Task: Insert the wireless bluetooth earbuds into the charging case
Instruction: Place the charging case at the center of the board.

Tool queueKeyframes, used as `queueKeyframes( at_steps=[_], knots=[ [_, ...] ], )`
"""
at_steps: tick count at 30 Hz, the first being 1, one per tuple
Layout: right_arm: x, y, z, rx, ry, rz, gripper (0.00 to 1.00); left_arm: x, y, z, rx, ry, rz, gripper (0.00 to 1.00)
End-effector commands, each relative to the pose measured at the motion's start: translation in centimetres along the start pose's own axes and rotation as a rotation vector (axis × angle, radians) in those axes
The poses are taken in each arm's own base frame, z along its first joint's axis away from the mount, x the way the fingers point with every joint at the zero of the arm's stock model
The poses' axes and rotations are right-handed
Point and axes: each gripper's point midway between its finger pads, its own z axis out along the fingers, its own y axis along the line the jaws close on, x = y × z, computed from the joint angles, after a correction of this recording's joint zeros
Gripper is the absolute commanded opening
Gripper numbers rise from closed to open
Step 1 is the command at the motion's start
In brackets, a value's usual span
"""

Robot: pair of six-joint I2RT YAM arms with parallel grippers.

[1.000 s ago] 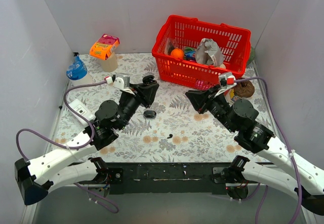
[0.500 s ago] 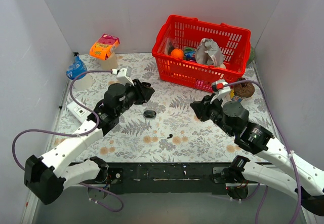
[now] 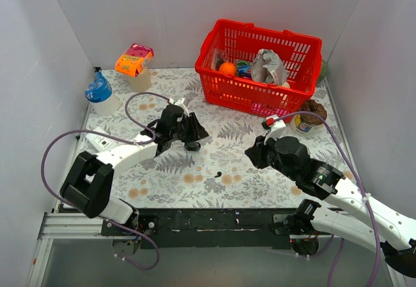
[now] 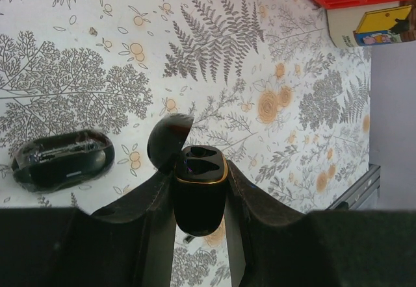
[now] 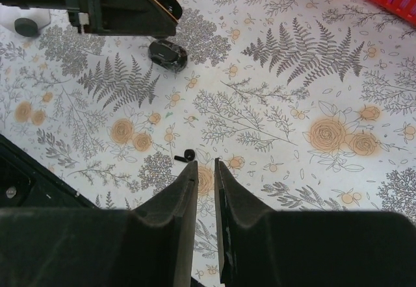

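My left gripper (image 4: 199, 170) is shut on the charging case (image 4: 199, 196), a black case with a gold rim. Its lid (image 4: 169, 137) is flipped open and both wells look empty. In the top view the left gripper (image 3: 194, 133) hovers just behind a black oval piece (image 3: 192, 146), which also lies wrapped and shiny on the cloth (image 4: 55, 160). One tiny black earbud (image 5: 185, 156) lies on the cloth just past my right gripper's (image 5: 205, 163) left fingertip. The right jaws stand a narrow gap apart with nothing between them. From above, the earbud (image 3: 219, 174) sits left of the right gripper (image 3: 252, 156).
A red basket (image 3: 247, 93) of odds and ends stands at the back right, with a small round cup (image 3: 304, 121) beside it. A blue-capped bottle (image 3: 99, 91), an orange-topped cup (image 3: 134, 63) and a white block (image 3: 101, 141) line the left side. Floral cloth covers the table.
The left arm has lowered the case beside the black oval piece. The right gripper has drawn back toward the near edge, nearer the earbud. Neither gripper's jaws have changed.
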Motion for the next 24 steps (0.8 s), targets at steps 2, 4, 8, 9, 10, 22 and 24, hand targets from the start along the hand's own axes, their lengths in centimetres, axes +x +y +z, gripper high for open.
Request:
queueKeyframes(
  at_steps=[2,4,8,9,10,22,24],
  knots=[
    [0.0,0.4,-0.1,-0.023,0.001,0.011,0.24,-0.3,1.1,3.4,-0.021,0.002,-0.004,0.00],
    [0.1,0.4,-0.1,-0.023,0.004,0.012,0.24,0.7,2.2,4.9,-0.052,0.045,-0.016,0.00],
    [0.4,0.3,-0.2,-0.018,0.016,0.013,0.24,1.8,3.7,6.3,-0.084,0.067,-0.031,0.05],
    [0.5,0.1,-0.3,-0.012,0.019,0.011,0.24,2.0,3.9,6.5,-0.088,0.069,-0.033,0.08],
    [0.5,0.1,-0.4,-0.010,0.019,0.011,0.24,2.2,4.2,6.7,-0.093,0.072,-0.037,0.11],
    [0.9,-0.5,-0.5,0.015,0.026,0.006,0.24,1.0,3.9,4.2,-0.122,0.016,-0.026,0.81],
    [0.7,-0.5,-0.6,0.014,0.020,0.007,0.24,-0.8,2.9,2.8,-0.133,-0.039,-0.019,0.83]
  ],
)
